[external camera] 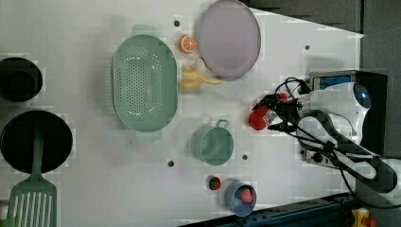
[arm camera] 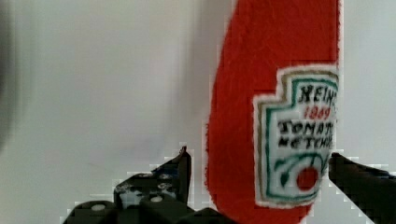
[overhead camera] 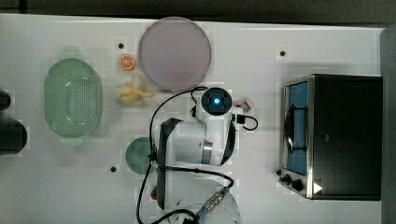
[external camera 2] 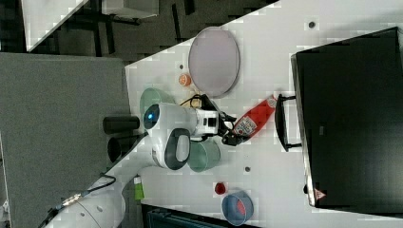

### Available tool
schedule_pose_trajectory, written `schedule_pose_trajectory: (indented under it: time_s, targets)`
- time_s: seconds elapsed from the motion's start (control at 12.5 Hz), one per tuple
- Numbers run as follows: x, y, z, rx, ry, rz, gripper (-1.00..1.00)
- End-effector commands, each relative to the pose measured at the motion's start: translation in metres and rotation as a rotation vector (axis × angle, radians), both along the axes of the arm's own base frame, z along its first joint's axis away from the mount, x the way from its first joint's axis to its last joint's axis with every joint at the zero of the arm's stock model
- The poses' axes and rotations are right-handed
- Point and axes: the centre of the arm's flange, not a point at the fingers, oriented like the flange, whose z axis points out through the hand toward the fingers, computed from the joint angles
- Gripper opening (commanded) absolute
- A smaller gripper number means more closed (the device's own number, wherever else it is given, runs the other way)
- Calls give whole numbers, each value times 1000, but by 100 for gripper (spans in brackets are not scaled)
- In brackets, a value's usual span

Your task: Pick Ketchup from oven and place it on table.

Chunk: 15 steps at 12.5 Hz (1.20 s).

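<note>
Center-right in the right view, the Ketchup (external camera 2: 252, 121) lies on the table (external camera 2: 285, 190), the gripper (external camera 2: 231, 137) spread open around its base, gripping nothing.

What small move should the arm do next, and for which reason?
Probably lift the pincer straight up, away from the Ketchup. The bottle lies on the table in front of the oven, and the wrist view shows a gap between one finger and the bottle, so the placing looks done.
</note>
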Motion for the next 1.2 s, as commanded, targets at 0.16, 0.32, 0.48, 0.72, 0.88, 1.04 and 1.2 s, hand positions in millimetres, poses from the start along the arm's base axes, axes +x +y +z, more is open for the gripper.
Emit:
schedule_pose_trajectory:
  time_s: [0.16,0.32,0.48,0.72,0.88,1.04,1.2]
  targets:
    - [43,6,105,19,-162,-4,100]
    - [56,7,168,35,-209,-1,100]
    - [63,9,232,51,-228,6,100]
    - [72,8,317,57,-266,18,100]
    - [76,12,355,60,-276,29,100]
    - [72,12,382,64,-227,34,100]
    - [67,12,404,66,-195,36,100]
